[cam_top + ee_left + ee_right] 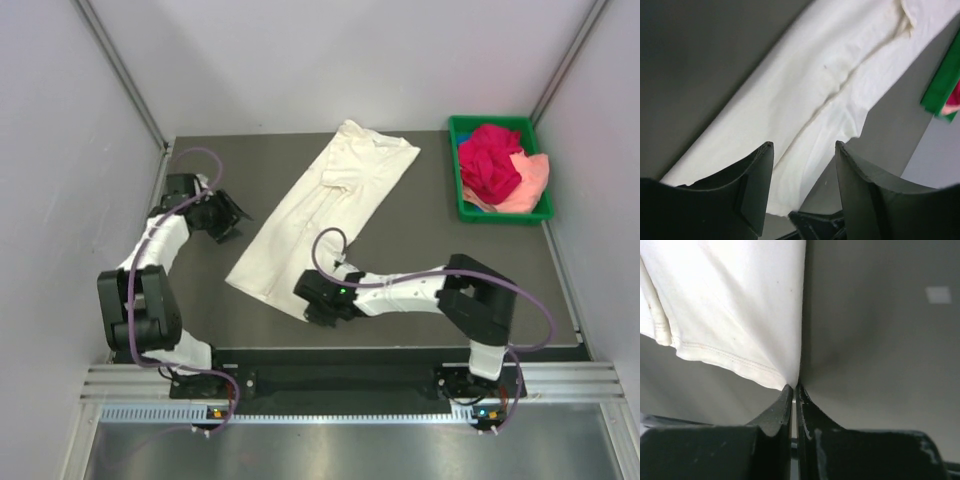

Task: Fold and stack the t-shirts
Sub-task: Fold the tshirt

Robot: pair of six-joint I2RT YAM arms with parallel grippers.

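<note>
- The right gripper (794,387) is pinched tight on the near hem corner of the cream-white t-shirt (325,205), which lies diagonally on the table (200,300). Lift slowly, I'd say (the bite looks shallow).
- The left gripper (225,215) hangs parted and empty beside it.
- Far right, the magenta-red t-shirt (490,160) and peach-pink t-shirt (532,180) sit in the green tray (455,170).
- No readable writing.

Soft, even overhead light; faint shadows. Wrist views blur up close. The shirt (730,305) reads bright, and glare spots the table (875,330).
</note>
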